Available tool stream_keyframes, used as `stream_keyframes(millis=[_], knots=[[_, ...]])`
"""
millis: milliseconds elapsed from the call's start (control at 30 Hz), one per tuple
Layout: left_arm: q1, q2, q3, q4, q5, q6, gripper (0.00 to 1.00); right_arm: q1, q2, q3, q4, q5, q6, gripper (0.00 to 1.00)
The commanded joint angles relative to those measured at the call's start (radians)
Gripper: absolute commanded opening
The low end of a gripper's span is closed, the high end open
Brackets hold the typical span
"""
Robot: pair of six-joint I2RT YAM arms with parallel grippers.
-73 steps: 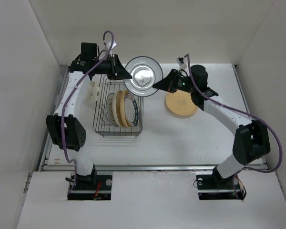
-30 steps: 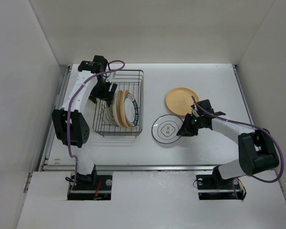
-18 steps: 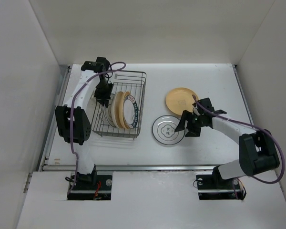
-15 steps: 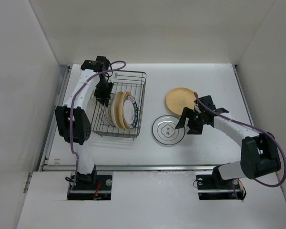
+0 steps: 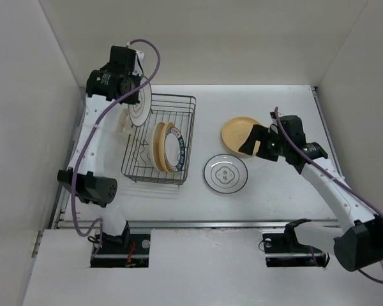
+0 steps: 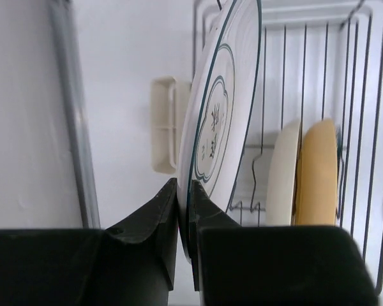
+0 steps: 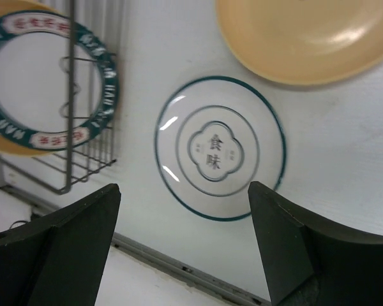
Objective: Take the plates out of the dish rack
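Two plates lie on the table, the right gripper spread empty above them. The left gripper, clamped on a ringed plate, holds it above the rack (others stand slotted); next, it needs carrying to the table.

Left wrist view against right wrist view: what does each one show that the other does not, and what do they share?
Left wrist only: the left gripper shut on the edge of a ringed plate, a cream plate standing in the rack, a cream plastic piece outside it. Right wrist only: the open right gripper above a second ringed plate flat on the table, a yellow plate flat beside it, the teal-rimmed plate in the rack. Both: the wire rack and the tan plate standing in it.
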Motion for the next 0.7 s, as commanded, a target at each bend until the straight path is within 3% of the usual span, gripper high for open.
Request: stream_keyframes(millis=[0,167,267,300,433,533,667], knots=[[-0.013,-0.142,0.025,0.187,-0.09,0.015,0.0,0.029,-0.047,0.058,0.16,-0.11,-0.026,0.87],[-0.013,-0.164,0.068,0.17,0.2,-0.025,0.0,0.063,-0.036,0.098,0.281,-0.225,-0.012,0.87],[-0.013,-0.127,0.068,0.134,0.473,-0.069,0.0,0.063,-0.013,0.107,0.402,-0.314,0.022,0.87],[-0.013,-0.113,0.068,0.121,0.635,-0.089,0.0,0.074,-0.004,0.107,0.436,-0.326,0.051,0.87],[-0.013,-0.026,0.051,0.064,1.009,-0.1,0.0,0.085,0.025,0.116,0.583,-0.339,0.12,0.87],[-0.013,-0.017,-0.026,0.094,1.142,-0.111,0.0,0.085,0.071,0.116,0.617,-0.328,0.131,0.87],[-0.013,-0.017,-0.049,0.094,1.216,-0.111,0.0,0.094,0.124,0.106,0.632,-0.301,0.155,0.87]])
